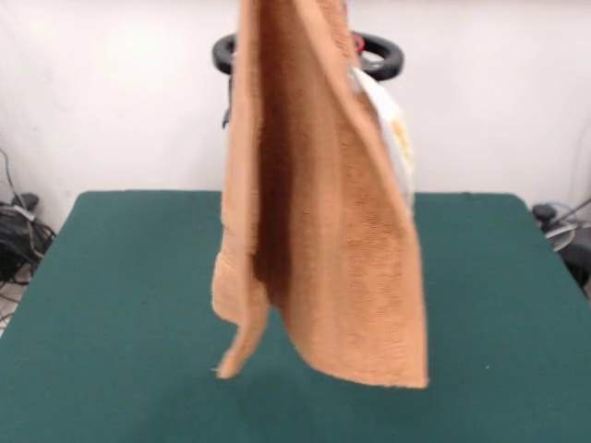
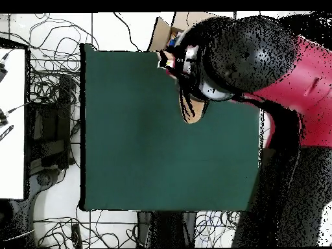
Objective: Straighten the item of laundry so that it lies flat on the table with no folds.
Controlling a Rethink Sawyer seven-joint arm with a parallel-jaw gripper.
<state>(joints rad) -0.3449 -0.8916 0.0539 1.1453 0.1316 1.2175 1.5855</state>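
Observation:
The orange-tan towel [image 1: 323, 231] hangs in the air over the middle of the green table [image 1: 111, 305]. It droops in long vertical folds, its top runs out of the picture, and its lower edge ends above the tabletop. A white label [image 1: 392, 129] shows on its right edge. In the overhead view only a small tan part of the towel [image 2: 192, 111] shows under the red and black arm [image 2: 259, 58]. My gripper [image 2: 185, 68] sits under the arm's end near the table's [image 2: 130, 142] far edge, holding the towel up. The grip itself is hidden.
The black ring of the robot's pedestal [image 1: 379, 55] stands behind the towel. Cables [image 1: 18, 231] lie on the floor at the left. In the overhead view a cardboard box [image 2: 162, 29] sits beyond the table and a white desk [image 2: 13, 123] is at the left.

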